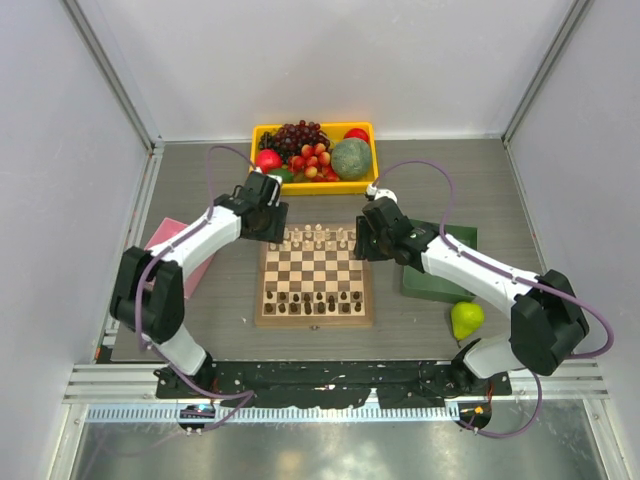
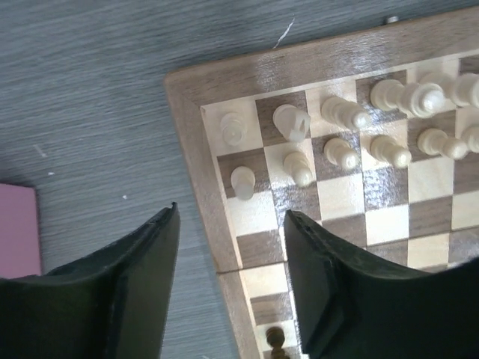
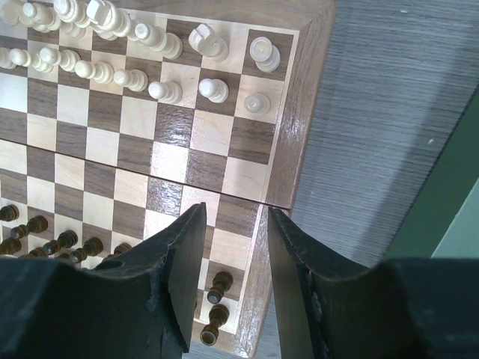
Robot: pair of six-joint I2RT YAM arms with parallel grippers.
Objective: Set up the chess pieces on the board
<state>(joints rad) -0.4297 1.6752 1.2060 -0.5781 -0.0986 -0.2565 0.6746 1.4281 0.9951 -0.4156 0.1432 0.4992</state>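
Grey wood-grain tabletop carries the board at its centre, between the arms. Cream-white chess pieces fill its two far rows, dark brown chess pieces the two near rows. The left gripper hangs over the board's left edge, fingers apart and empty. The right gripper hangs over the right edge, narrowly parted, holding nothing. A yellow fruit tray sits beyond.

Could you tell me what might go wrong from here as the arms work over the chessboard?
1. The left gripper hangs open over the tan border of the square wooden checkered chessboard, close to the outermost cream-white wooden pawn; a low sweep could topple it.
2. The right gripper, also open and empty, sits beside the cream-white wooden pieces at the board's other side; coming down carelessly could knock them over.
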